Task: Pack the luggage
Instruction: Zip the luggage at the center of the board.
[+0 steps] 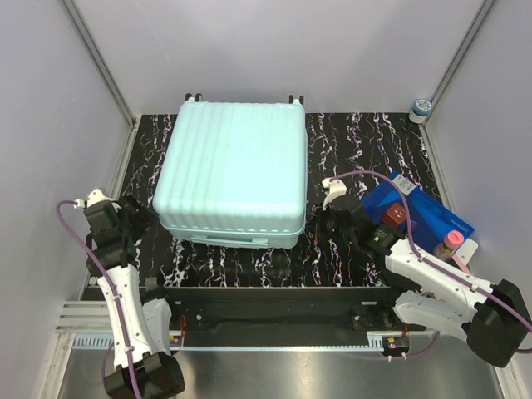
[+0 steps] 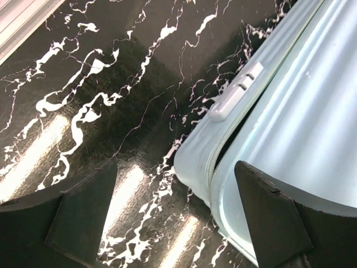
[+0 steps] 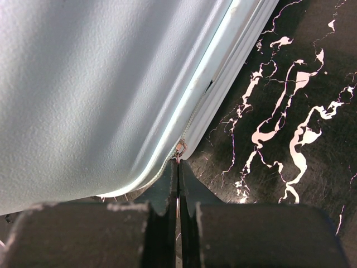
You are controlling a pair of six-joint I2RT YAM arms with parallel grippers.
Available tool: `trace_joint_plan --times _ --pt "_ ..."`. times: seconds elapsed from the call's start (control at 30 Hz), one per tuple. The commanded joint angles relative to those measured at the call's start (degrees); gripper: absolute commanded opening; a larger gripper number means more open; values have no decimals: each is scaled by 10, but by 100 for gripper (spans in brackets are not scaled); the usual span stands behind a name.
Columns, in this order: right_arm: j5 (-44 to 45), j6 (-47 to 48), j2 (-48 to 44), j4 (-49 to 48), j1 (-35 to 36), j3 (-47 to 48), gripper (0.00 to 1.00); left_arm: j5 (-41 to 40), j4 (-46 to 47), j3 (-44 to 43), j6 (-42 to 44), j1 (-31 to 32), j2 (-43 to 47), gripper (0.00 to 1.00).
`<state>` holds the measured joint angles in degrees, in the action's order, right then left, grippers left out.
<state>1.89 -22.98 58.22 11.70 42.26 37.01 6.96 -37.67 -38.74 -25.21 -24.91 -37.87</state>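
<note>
1. I have my right gripper (image 3: 177,173) clenched on the zipper pull (image 3: 180,148) at its tips, I judge to draw the zip round.
2. My left gripper (image 2: 175,204) is released, with the luggage (image 2: 290,111) corner just ahead of it, probably to brace.
3. Beyond both, the luggage lies flat, lid down.

A flat blue box (image 1: 426,209) is seen to the right of the right pincer (image 1: 319,219), laid on the black marbled table (image 1: 357,137). A small red item (image 1: 395,215) is set on the box, and a pink-capped bottle (image 1: 451,243) (label unreadable) is stood at its near right corner. A blue-lidded jar (image 1: 421,109) is placed well beyond the pincer, at the far right corner
</note>
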Motion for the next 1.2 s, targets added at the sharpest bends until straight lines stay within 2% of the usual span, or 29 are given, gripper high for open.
trace_joint_plan --times 0.0,0.27,0.53,0.8,1.17 --pt "-44 -12 8 -38 8 28 0 78 34 7 13 22 -5 91" --pt "-35 -4 22 -41 9 30 0 116 45 14 18 78 -21 90" --pt "-52 -27 -11 -43 10 6 0 151 78 18 16 78 -12 91" --pt "-60 -48 -38 -3 32 -11 0 157 112 7 -12 78 3 91" --pt "-32 -64 -51 36 65 -33 0 175 143 9 -29 78 7 92"
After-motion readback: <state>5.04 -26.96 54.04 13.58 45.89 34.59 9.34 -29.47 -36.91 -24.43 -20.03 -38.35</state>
